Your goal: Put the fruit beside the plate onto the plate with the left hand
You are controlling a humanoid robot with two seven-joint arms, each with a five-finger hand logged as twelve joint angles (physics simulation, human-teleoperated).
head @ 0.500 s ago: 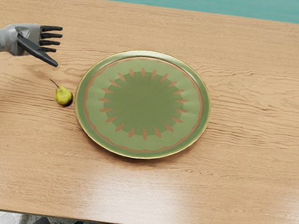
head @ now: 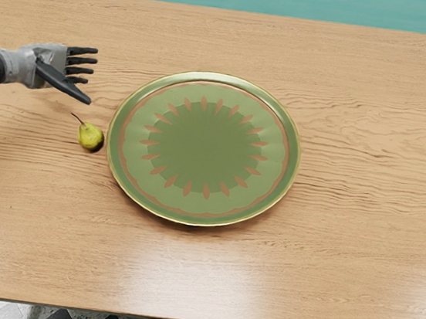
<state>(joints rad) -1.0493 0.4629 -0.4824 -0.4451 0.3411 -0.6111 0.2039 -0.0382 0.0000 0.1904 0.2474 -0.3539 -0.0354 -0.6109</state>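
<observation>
Head view gives us the left robot hand [head: 59,67] hovering with fingers spread, holding nothing, up the tabletop [head: 275,284] from the pear [head: 90,137] and apart from it. The pear lies just beside the left rim of the plate [head: 203,147]. We judge the pear small, light, firm yet bruisable, with smooth skin that may slip or roll, so we would close around its rounded belly, not the thin stem [head: 76,118].
</observation>
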